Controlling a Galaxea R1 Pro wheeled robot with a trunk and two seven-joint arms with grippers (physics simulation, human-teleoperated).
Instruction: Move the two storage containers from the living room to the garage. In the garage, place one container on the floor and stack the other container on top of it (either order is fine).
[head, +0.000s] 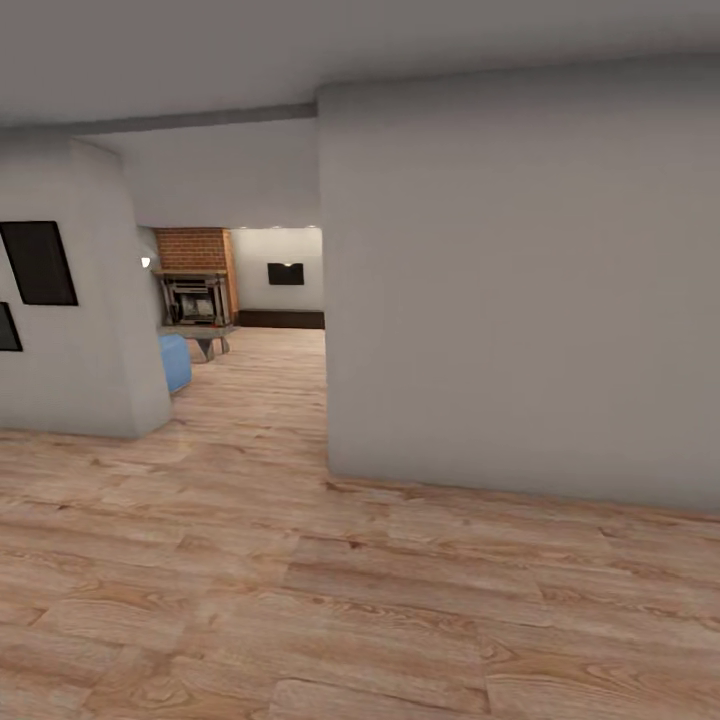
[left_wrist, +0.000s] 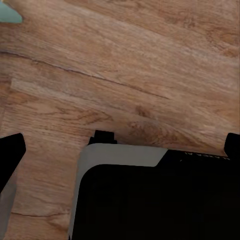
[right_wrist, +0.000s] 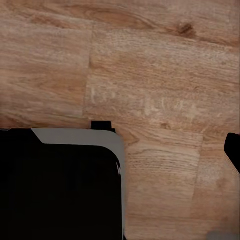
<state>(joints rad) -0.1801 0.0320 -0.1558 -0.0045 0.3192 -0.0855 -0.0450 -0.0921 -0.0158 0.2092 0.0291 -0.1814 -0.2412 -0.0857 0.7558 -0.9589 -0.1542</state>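
Note:
The two storage containers are out of view, and so are the garage and its floor. Through a doorway ahead I see the living room (head: 262, 350) with its red brick fireplace (head: 194, 272), black wall TV (head: 286, 273) and long low dark cabinet (head: 280, 319). My left gripper (left_wrist: 121, 150) hangs over light wood planks, open, with one black fingertip (left_wrist: 10, 156) at each side of its wrist view and nothing between them. My right gripper (right_wrist: 120, 150) also hangs over the planks, open and empty, with one fingertip (right_wrist: 233, 150) showing at the picture's edge.
A big grey wall block (head: 520, 280) stands close ahead on the right. A second wall with dark frames (head: 38, 262) stands left, and the passage runs between them. A blue seat (head: 174, 362) sits past the left corner. My black and grey base (left_wrist: 150, 200) shows under both wrists.

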